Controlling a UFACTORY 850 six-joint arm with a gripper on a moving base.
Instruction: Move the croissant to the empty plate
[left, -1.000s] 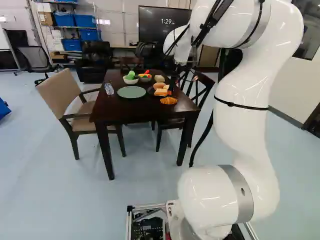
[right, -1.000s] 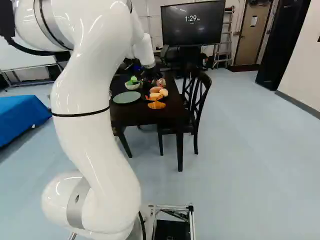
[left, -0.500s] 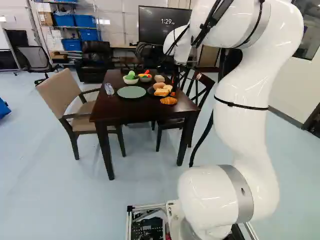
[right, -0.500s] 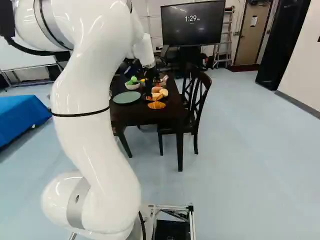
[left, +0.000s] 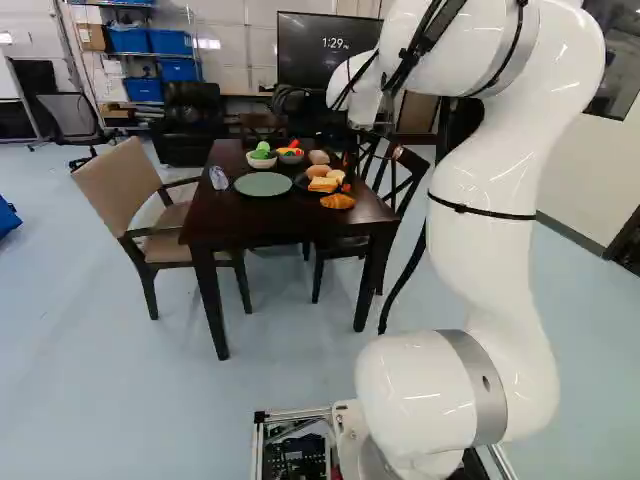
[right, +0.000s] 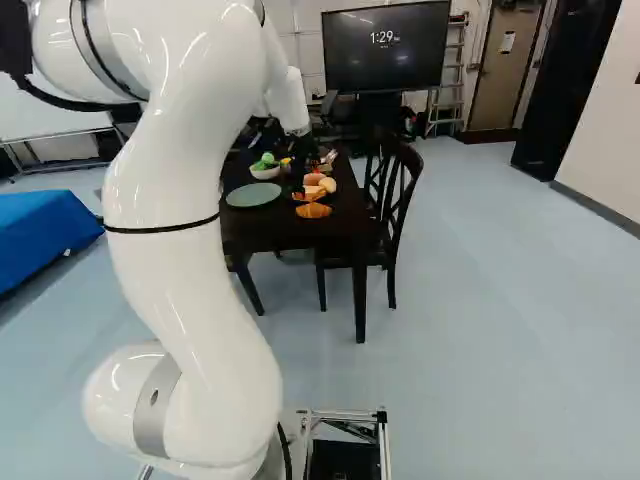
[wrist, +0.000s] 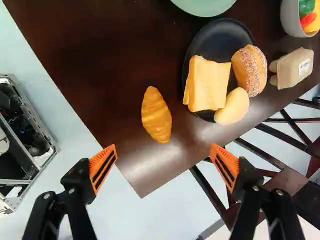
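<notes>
Only the arm (left: 480, 260) has moved, a little, at its far end. Its dark surface (wrist: 75, 50) holds the food. The claw (wrist: 163, 145) is spread wide with nothing in it. The green plate (left: 264, 184) is empty, and the black plate (wrist: 215, 37) has bread on it. The croissant (wrist: 156, 115) lies on the surface, ahead of the claw and apart from the black plate. To grab it well, go down with one finger along each long side, then gently squeeze the fat middle. Keep off the black plate's rim. Lift before crossing over.
</notes>
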